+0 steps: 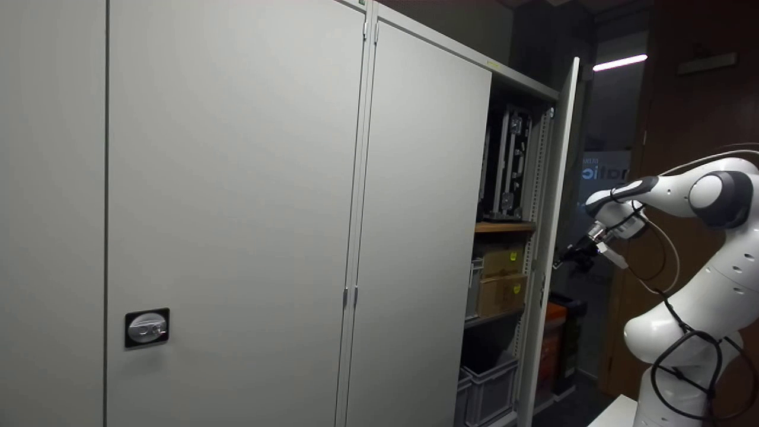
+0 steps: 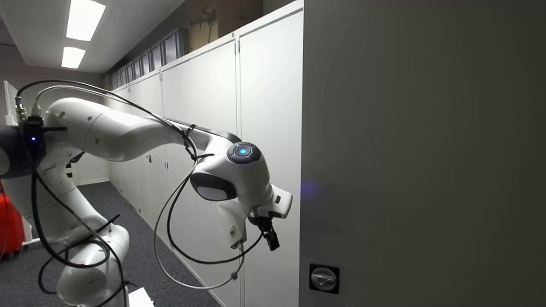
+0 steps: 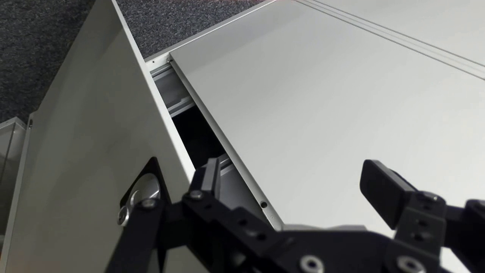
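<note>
While door (image 3: 102, 125) juts near gripper (image 3: 293, 172) | boxes (image 1: 500, 295) shelved | crates (image 1: 496, 396) below

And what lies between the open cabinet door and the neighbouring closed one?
Between the open door and the closed door, an exterior view shows shelves, framed equipment, cardboard boxes and grey bins.

Between the open door (image 3: 98, 125) and its closed neighbour (image 3: 322, 113), a narrow opening (image 3: 197, 129) gives into the cabinet (image 1: 525, 80). The door's edge obstructs beside one finger (image 3: 208, 175) of the pincer (image 3: 291, 172) (contact cannot be told); a handle (image 3: 147, 185) juts from its outer face. Slack cables (image 2: 217, 263) loop below the wrist (image 2: 251, 177).
</note>
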You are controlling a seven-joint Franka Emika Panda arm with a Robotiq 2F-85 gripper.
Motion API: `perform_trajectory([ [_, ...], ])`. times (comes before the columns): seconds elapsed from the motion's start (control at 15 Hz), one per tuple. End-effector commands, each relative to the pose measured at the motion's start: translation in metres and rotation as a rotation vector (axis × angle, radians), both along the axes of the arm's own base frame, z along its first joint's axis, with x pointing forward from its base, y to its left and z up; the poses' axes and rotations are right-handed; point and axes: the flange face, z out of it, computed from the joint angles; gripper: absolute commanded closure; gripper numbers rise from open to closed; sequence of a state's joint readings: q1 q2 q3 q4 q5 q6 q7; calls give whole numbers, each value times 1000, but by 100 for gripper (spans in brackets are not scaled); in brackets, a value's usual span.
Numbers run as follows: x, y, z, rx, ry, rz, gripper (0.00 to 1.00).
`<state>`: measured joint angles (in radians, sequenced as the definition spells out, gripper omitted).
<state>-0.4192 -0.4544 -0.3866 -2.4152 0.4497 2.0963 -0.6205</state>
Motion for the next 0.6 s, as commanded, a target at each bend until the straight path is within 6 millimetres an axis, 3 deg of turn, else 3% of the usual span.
perform_trajectory([
  [0.0, -1, 24, 5, -48, -10, -2, 0],
  [0.53, 26, 53, 8, -109, -10, 50, 0],
])
